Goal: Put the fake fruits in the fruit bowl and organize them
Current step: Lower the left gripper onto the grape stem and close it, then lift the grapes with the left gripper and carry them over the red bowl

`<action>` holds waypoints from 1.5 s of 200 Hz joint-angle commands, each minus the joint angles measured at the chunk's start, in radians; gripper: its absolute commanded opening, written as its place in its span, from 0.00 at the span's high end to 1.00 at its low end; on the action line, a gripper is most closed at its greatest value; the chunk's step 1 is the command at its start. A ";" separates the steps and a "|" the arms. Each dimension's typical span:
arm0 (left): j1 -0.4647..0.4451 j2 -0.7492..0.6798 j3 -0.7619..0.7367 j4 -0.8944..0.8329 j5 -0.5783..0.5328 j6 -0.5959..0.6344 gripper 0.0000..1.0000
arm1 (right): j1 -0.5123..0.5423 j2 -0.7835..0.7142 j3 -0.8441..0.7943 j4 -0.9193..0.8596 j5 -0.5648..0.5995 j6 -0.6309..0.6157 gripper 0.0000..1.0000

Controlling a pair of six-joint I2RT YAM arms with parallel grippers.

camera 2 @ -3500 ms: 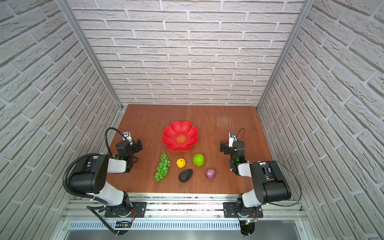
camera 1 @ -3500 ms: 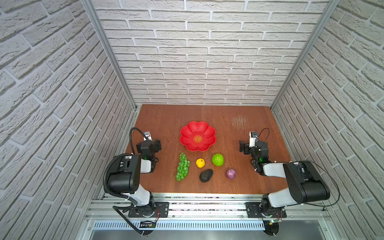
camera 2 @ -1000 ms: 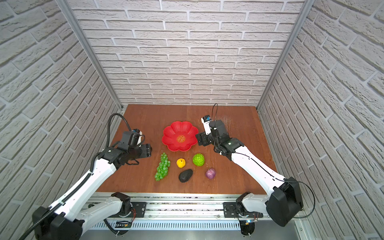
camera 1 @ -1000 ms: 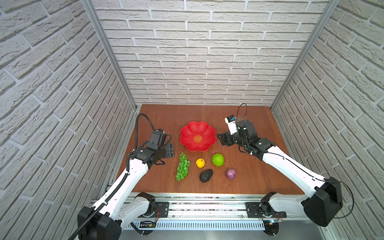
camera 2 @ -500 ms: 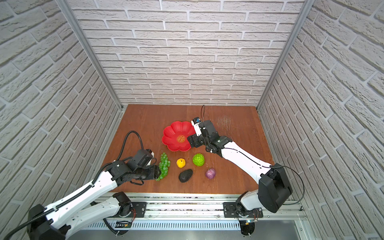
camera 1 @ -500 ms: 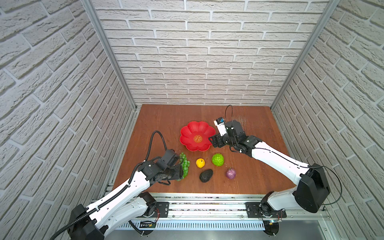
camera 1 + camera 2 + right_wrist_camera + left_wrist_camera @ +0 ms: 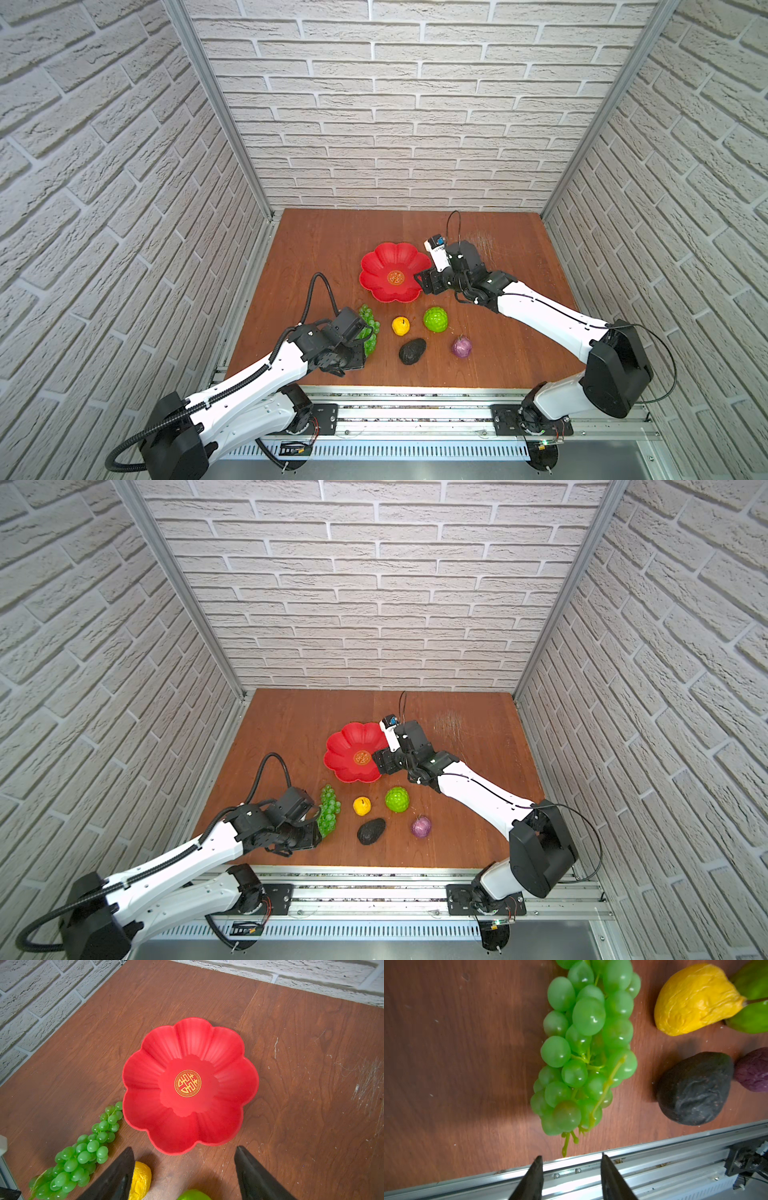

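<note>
White brick-pattern walls box in a brown wooden counter [image 7: 324, 257] where a red, petal-rimmed bowl [image 7: 376, 259] sits near the middle. The bowl's floor is bare red around a gold emblem [image 7: 187, 1083], and all five fruits lie on the counter outside it, toward its 6 o'clock side.

The grapes [image 7: 372, 328] stretch from just beside the bowl's 7 o'clock rim toward the front rail [image 7: 415, 395]. A yellow fruit [image 7: 401, 325] sits at the bowl's 6 o'clock and a green ball [image 7: 435, 319] at about its 5 o'clock. The avocado [image 7: 412, 351] lies at 5 o'clock of the yellow fruit. A purple bulb [image 7: 462, 347] lies at about 5 o'clock of the ball and well apart from the bowl.

In both top views the left jaws reach in at the bunch's 7 o'clock end, with the arm's black wrist covering part of the grapes. The left wrist view shows the two dark tips spread apart with nothing between them. There the stem end of the grapes [image 7: 587, 1043] lies just ahead of the gap, and the avocado [image 7: 695, 1088] lies off to one side.

The right jaws hang over the bowl's 3 o'clock rim, spread wide and gripping nothing. In the right wrist view the nearest petal of the bowl [image 7: 187, 1043] comes level with the gap between the tips. The yellow fruit [image 7: 141, 1178] shows partly behind one tip. Whether either tip touches the rim cannot be told.
</note>
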 commanded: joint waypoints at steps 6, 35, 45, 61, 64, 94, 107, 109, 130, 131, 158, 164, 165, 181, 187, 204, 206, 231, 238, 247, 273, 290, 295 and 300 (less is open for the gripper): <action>-0.002 0.032 -0.011 0.029 0.011 0.002 0.55 | 0.008 -0.010 0.011 0.042 -0.010 0.008 0.25; -0.002 0.036 -0.019 0.045 0.023 0.013 0.59 | 0.008 -0.021 -0.008 0.057 -0.005 0.017 0.25; 0.000 0.039 -0.019 0.049 0.023 0.015 0.61 | 0.008 -0.024 -0.013 0.059 -0.003 0.021 0.25; 0.001 0.051 -0.019 0.048 0.025 0.014 0.64 | 0.008 -0.026 -0.015 0.058 -0.003 0.022 0.26; 0.001 0.053 -0.019 0.048 0.026 0.013 0.64 | 0.008 -0.025 -0.016 0.059 -0.003 0.022 0.26; 0.009 0.068 -0.017 0.066 0.028 0.027 0.64 | 0.008 -0.023 -0.009 0.058 0.005 0.014 0.26; 0.019 0.082 -0.013 0.064 0.028 0.037 0.65 | 0.007 -0.021 -0.006 0.059 0.006 0.013 0.26; 0.021 0.084 -0.013 0.062 0.029 0.039 0.65 | 0.008 -0.021 -0.004 0.059 0.006 0.013 0.26; 0.030 0.109 -0.008 0.053 0.038 0.058 0.69 | 0.008 -0.021 -0.006 0.060 0.005 0.014 0.26; 0.030 0.109 -0.009 0.054 0.038 0.058 0.69 | 0.008 -0.021 -0.006 0.060 0.006 0.014 0.26; 0.032 0.111 -0.013 0.065 0.044 0.058 0.73 | 0.008 -0.023 -0.021 0.062 0.004 0.022 0.27; 0.032 0.110 -0.013 0.064 0.045 0.058 0.73 | 0.008 -0.026 -0.025 0.063 0.004 0.023 0.27; 0.032 0.109 -0.013 0.065 0.045 0.057 0.73 | 0.008 -0.026 -0.026 0.063 0.004 0.023 0.27; 0.032 0.110 -0.015 0.060 0.045 0.057 0.77 | 0.008 -0.033 -0.035 0.068 0.007 0.026 0.28; 0.032 0.108 -0.014 0.060 0.045 0.056 0.79 | 0.008 -0.034 -0.037 0.069 0.007 0.027 0.28; 0.032 0.105 -0.014 0.058 0.046 0.054 0.87 | 0.008 -0.034 -0.036 0.069 0.007 0.025 0.28; 0.032 0.103 -0.014 0.057 0.046 0.055 0.89 | 0.008 -0.035 -0.035 0.068 0.007 0.025 0.28; 0.036 0.100 -0.008 0.045 0.044 0.055 0.96 | 0.007 -0.030 -0.031 0.069 0.006 0.022 0.28; 0.038 0.099 -0.006 0.040 0.042 0.057 0.98 | 0.008 -0.028 -0.031 0.069 0.006 0.022 0.28; 0.040 0.099 0.000 0.031 0.042 0.060 1.00 | 0.008 -0.029 -0.031 0.069 0.006 0.022 0.28; 0.049 0.093 0.021 0.009 0.036 0.078 1.00 | 0.008 -0.032 -0.032 0.067 0.008 0.022 0.29; 0.059 0.084 0.040 -0.006 0.034 0.092 1.00 | 0.008 -0.039 -0.036 0.067 0.010 0.022 0.29; 0.064 0.081 0.045 -0.009 0.036 0.096 1.00 | 0.007 -0.041 -0.037 0.068 0.010 0.022 0.29; 0.069 0.078 0.052 -0.012 0.040 0.099 1.00 | 0.008 -0.043 -0.039 0.067 0.011 0.022 0.29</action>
